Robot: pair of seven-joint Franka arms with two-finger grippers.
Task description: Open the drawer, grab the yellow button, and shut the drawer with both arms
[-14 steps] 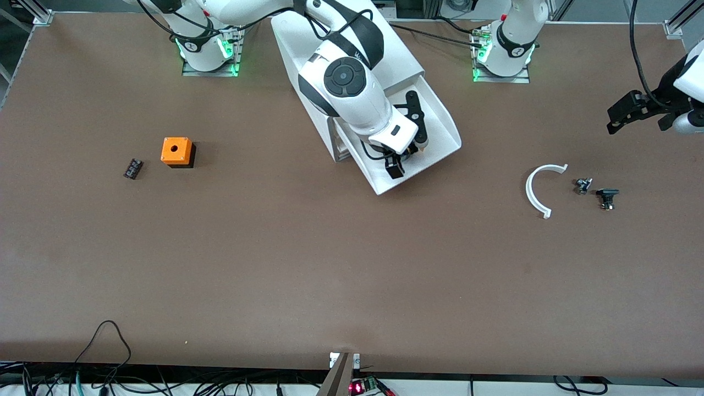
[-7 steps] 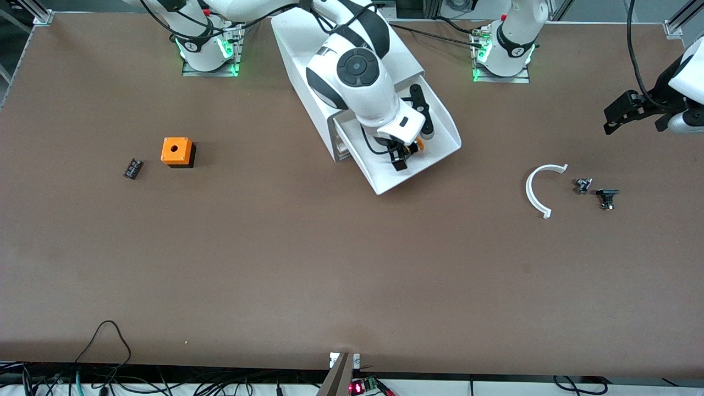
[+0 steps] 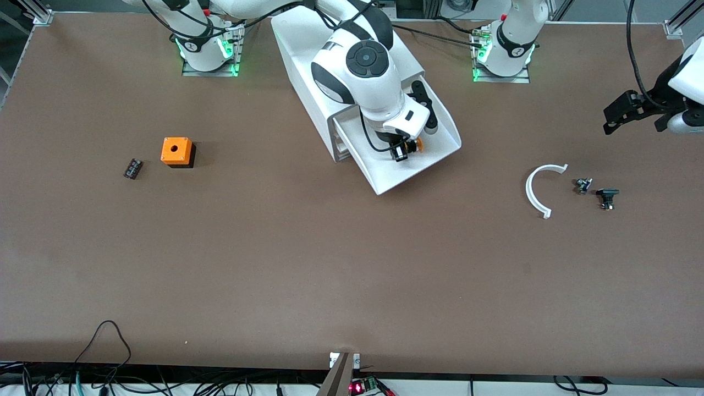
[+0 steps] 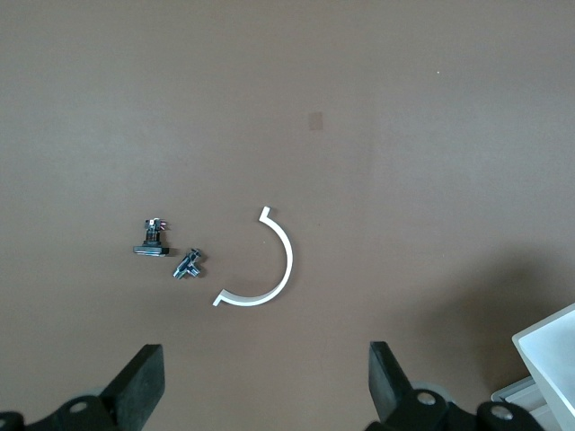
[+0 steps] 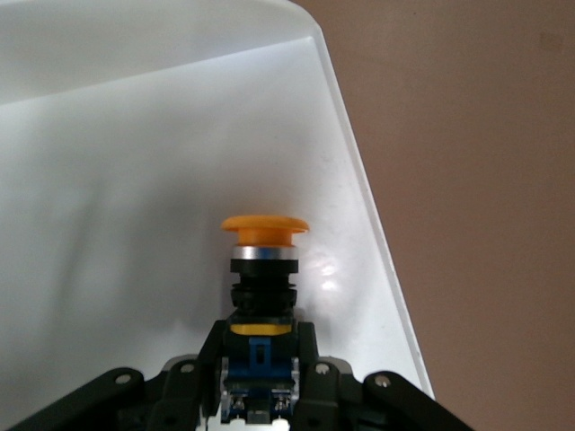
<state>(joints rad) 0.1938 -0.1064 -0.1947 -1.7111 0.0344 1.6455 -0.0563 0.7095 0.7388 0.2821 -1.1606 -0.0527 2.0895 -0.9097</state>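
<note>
inside the open drawer (image 3: 434, 144) my right gripper (image 5: 260, 377) pinches the button (image 5: 263, 269); i'd lift straight up, clear of the wall. left gripper (image 4: 260, 395) waits spread over the tabletop (image 3: 330, 264).

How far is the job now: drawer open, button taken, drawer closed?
Done: the drawer stands pulled out of the cabinet. In hand: the right gripper, down in the drawer, has its jaws shut on the button. Left: lifting it out and closing the drawer. The left gripper waits open over the table's end.
</note>
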